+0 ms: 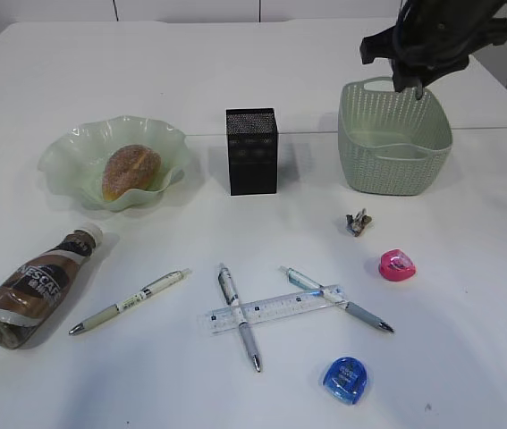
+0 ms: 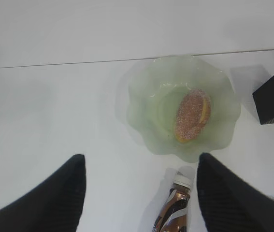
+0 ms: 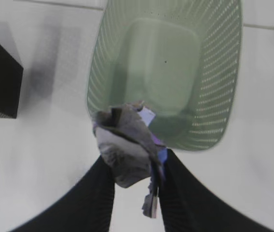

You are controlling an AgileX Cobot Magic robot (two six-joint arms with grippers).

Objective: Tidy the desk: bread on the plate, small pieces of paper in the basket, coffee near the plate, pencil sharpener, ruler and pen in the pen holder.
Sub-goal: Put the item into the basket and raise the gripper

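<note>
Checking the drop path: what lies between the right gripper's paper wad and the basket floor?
Nothing: in the right wrist view the paper wad hangs above the basket, whose floor is bare.

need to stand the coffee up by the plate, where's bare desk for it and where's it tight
Bare desk lies left of the plate, and between plate and pen holder. Behind them it is open too. The coffee lies in front of the plate. Crowded: the front middle, where pens cross the ruler.

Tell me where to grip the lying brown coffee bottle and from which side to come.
Grip the brown coffee bottle across its wide labelled body, coming from above with the fingers straddling its width. It lies on its side, white cap toward the ruffled green plate; the tapered neck probably offers less hold.
</note>
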